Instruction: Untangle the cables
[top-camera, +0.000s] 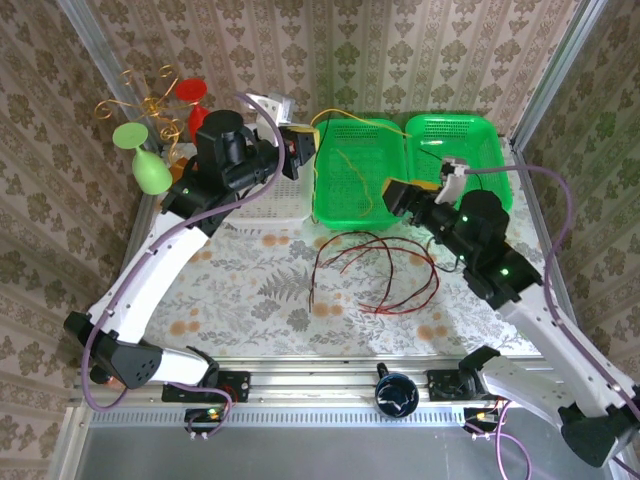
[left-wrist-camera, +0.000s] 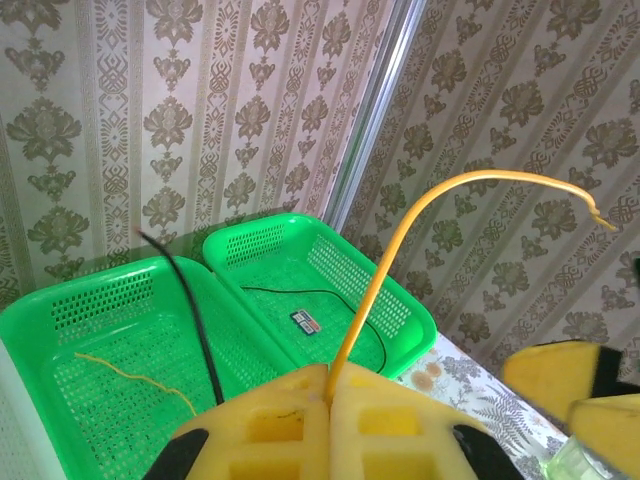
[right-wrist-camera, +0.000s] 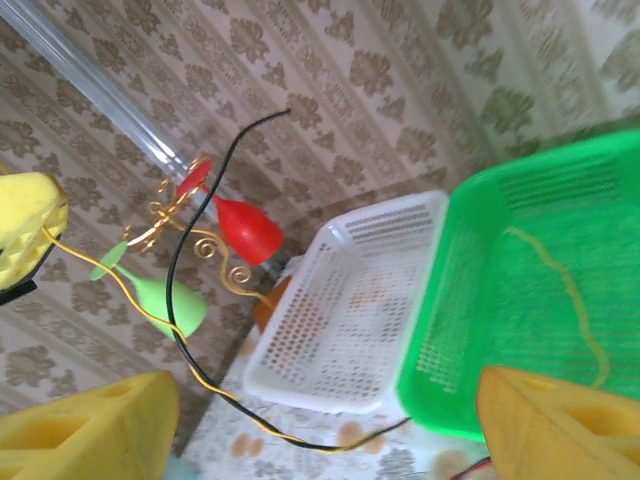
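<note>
At the near edge, 6 o'clock in the top view, a dark round object (top-camera: 397, 392) sits on the rail between the two arm bases. Past it the table (top-camera: 250, 290) lies bare toward 9 o'clock, giving open room between the left arm and the red cables (top-camera: 375, 270), which sprawl in loose curls at the centre, apart from every basket rim.

At 1 o'clock from those curls the right gripper (top-camera: 405, 195) hangs high over the place where the two green baskets meet. Its fingers (right-wrist-camera: 560, 420) stand wide apart and hold nothing, though a twisted black-and-yellow strand (right-wrist-camera: 200, 380) runs low across the gap.

At 11 o'clock the left gripper (top-camera: 300, 145) sits over the edge where the white basket (top-camera: 270, 210) meets the left green basket. Its fingers are pressed together on the yellow cable (left-wrist-camera: 440, 195), which rises and arcs toward 3 o'clock above the baskets. A black cable (left-wrist-camera: 190, 300) stands up just beside it.

Farther on, an olive cable (left-wrist-camera: 130, 375) lies in the left green basket and a thin black cable lies in the right green basket (top-camera: 470, 140). The two rims touch. Both baskets sit close to the wall at 12 o'clock. A gold stand (top-camera: 150, 105) holding a green and a red glass fills the 10 o'clock corner.
</note>
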